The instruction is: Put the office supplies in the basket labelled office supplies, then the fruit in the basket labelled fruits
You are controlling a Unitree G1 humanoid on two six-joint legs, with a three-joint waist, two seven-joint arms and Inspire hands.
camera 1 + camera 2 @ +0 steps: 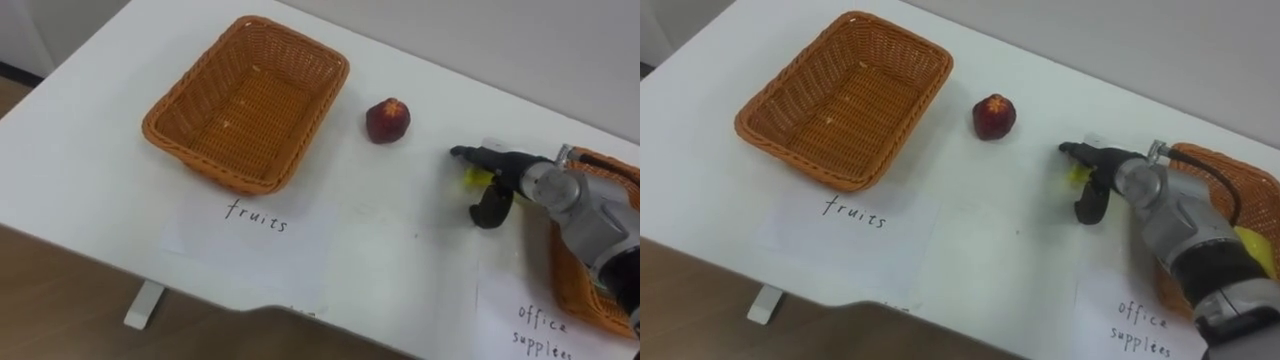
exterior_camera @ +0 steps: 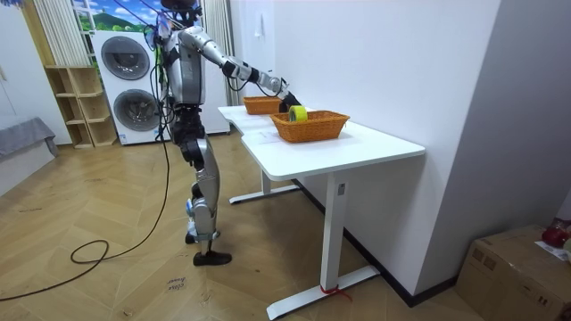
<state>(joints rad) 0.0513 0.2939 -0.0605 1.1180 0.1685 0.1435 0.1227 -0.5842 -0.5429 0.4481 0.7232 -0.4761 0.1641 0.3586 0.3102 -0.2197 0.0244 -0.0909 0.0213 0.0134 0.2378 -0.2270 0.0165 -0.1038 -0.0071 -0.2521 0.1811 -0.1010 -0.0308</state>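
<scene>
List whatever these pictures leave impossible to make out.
1. Eye views: the small yellow thing is mostly covered by the right hand; what it is stays unclear.
2. Eye views: the office supplies basket is cut off by the right edge, and the forearm hides its inside.
3. Eye views: the red fruit is too small to tell its kind.

- You have a white table [image 1: 400, 260] standing against the wall.
- On your left part of it lies an empty wicker basket [image 1: 205, 165].
- A handwritten paper sheet [image 1: 250, 240] lies flat just in front of that basket.
- A red fruit [image 1: 387, 120] sits alone just right of the basket.
- At the right edge is a second wicker basket [image 2: 312, 131], with another handwritten sheet [image 1: 510, 295] before it.
- A small yellow thing [image 1: 473, 177] shows left of that basket; whether it rests on the table is unclear.
</scene>
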